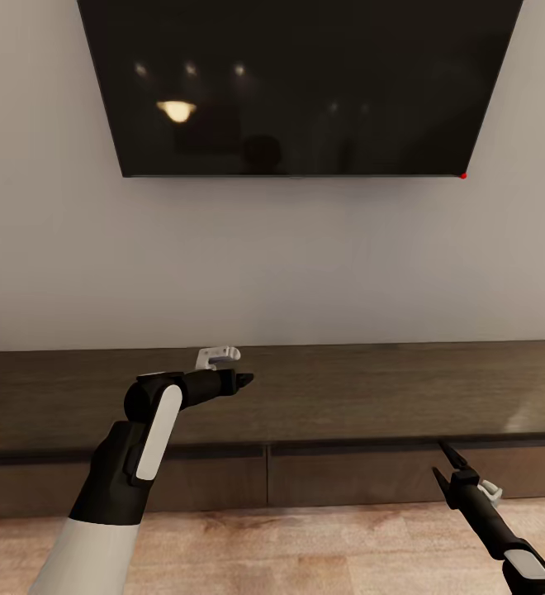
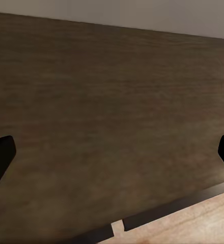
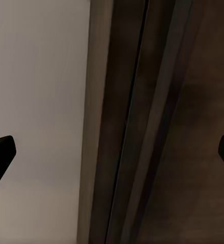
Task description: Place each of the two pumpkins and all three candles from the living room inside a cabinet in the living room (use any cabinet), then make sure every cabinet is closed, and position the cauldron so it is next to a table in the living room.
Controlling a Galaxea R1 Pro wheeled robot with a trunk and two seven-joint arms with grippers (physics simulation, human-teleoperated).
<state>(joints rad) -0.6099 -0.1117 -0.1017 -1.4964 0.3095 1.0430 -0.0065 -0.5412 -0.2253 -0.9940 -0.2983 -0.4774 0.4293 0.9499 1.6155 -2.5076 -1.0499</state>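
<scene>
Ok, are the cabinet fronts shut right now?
Shut, as far as shown: both fronts of the cabinet sit flush under the top, with only a thin seam between them.

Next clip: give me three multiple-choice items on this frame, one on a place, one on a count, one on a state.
1. Where is the left gripper?
A. Over the long, low dark brown wooden cabinet's top
B. On the light wooden floor
C. Touching the screen

2. How many wide fronts does the cabinet show side by side?
A. One
B. Two
C. Four

3. How do the left gripper's fingers stand?
A. Shut on a pumpkin
B. Pressed together
C. Spread apart, nothing between

Key: 1 A, head view shows it above the top; 2 B, one seam divides the fronts; 3 C, left wrist view shows the tips at opposite edges.
</scene>
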